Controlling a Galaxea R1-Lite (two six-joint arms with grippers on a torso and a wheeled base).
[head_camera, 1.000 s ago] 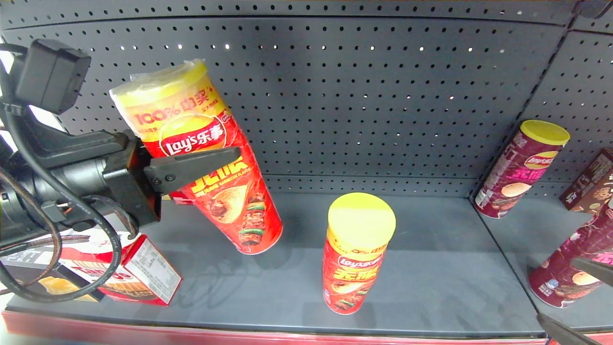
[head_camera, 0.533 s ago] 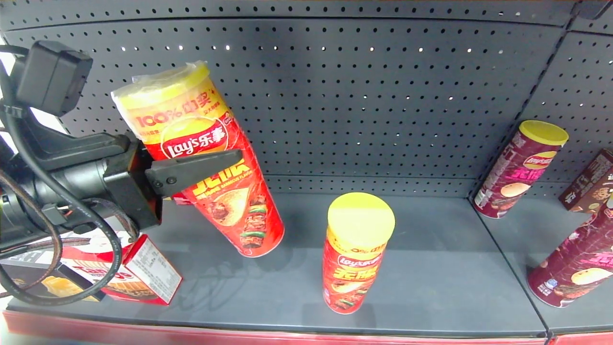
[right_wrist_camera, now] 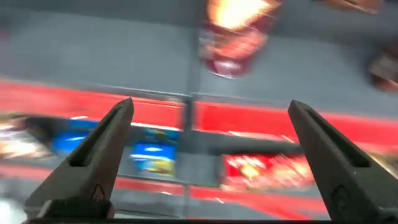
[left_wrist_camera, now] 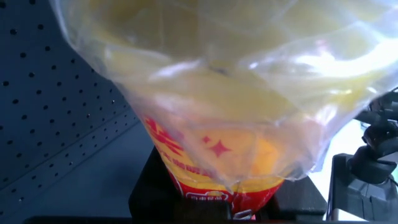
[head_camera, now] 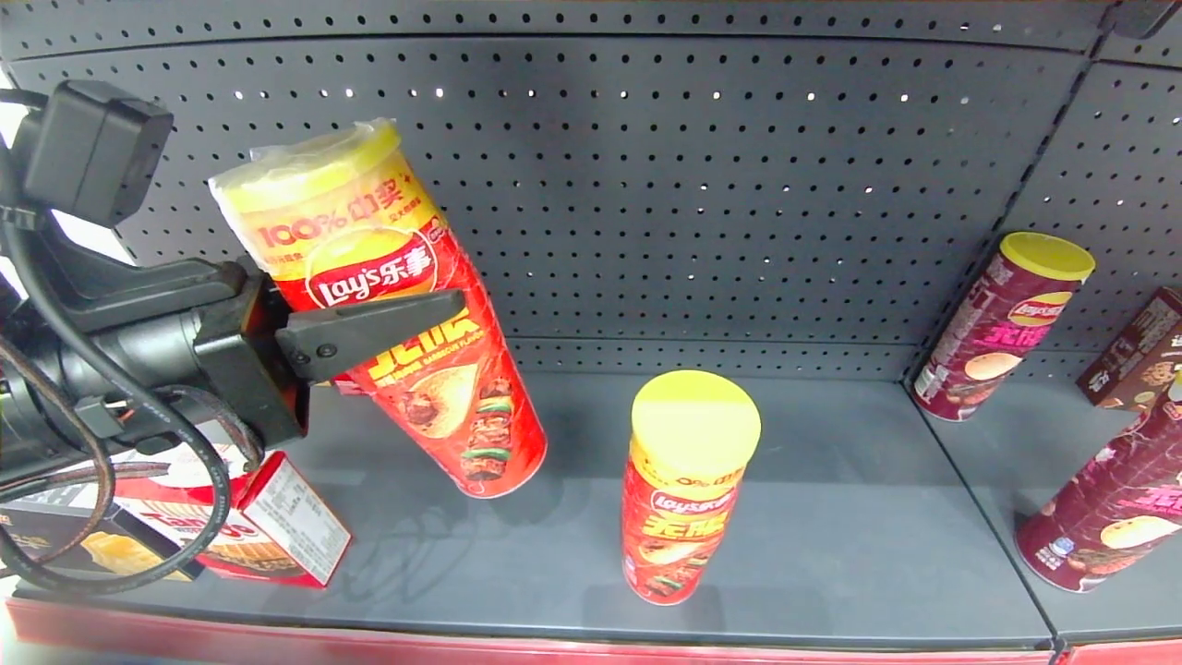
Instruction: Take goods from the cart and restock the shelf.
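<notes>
At far left, a red box [head_camera: 277, 526] and a dark box [head_camera: 55, 545] lie on the shelf [head_camera: 831, 536] near its front edge, partly behind the left arm. Above them the left hand [head_camera: 406, 319] is clamped on a red can [head_camera: 434, 397], one finger across its front at mid-height. The can tilts, its yellow lid toward the left and wrapped in clear plastic. Its base is over the middle of the shelf; whether it touches cannot be told. The left wrist view looks down on the plastic-wrapped top of the can [left_wrist_camera: 217, 162].

At centre, a second red can [head_camera: 688, 489] stands upright near the front edge, well apart from the held one.

Past the divider at right, a maroon can [head_camera: 1002, 323] stands at the back and another maroon can [head_camera: 1108, 517] nearer the front, with a brown box [head_camera: 1136, 356] between them against the edge.

In the right wrist view the right hand [right_wrist_camera: 211, 107] hangs with fingers spread wide before the shelf's red edge, with a blurred maroon can [right_wrist_camera: 233, 43] beyond it.
</notes>
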